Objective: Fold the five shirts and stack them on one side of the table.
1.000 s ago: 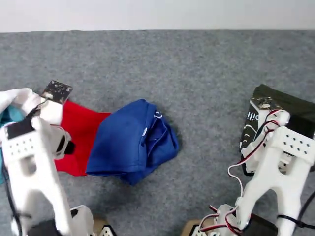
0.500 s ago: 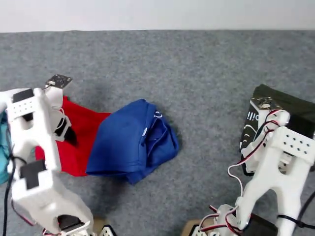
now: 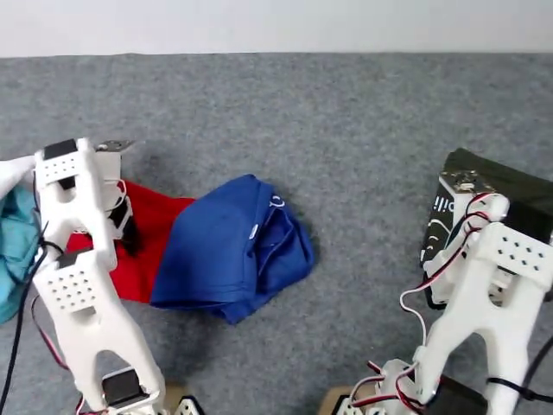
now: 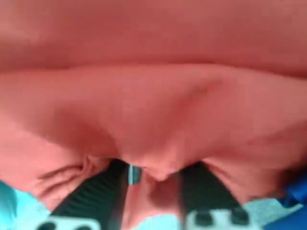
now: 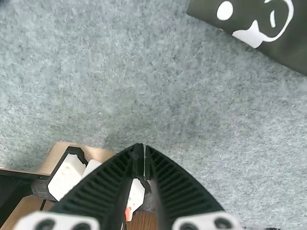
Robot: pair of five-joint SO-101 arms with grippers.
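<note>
A red shirt point(image 3: 154, 232) lies at the left of the grey table, partly under a crumpled blue shirt point(image 3: 233, 251). My left gripper point(image 3: 123, 232) is down on the red shirt's left part. In the left wrist view it point(image 4: 153, 170) is closing, its dark fingers point(image 4: 112, 189) pressed into the red shirt point(image 4: 153, 72) with a fold of cloth bulging between them. A teal shirt point(image 3: 13, 251) and a white one point(image 3: 13, 171) lie at the far left edge. A black printed shirt point(image 3: 510, 190) lies at the right. My right gripper point(image 5: 144, 148) is shut and holds nothing, above bare carpet short of the black shirt point(image 5: 259, 24).
The right arm point(image 3: 492, 268) stands folded back near its base, over the black shirt's near edge. A wooden base board point(image 5: 72, 191) shows under the right gripper. Bare grey carpet point(image 3: 363, 130) spans the middle and far side of the table.
The left arm has lowered its gripper onto the red shirt. The right arm and the shirts have not moved.
</note>
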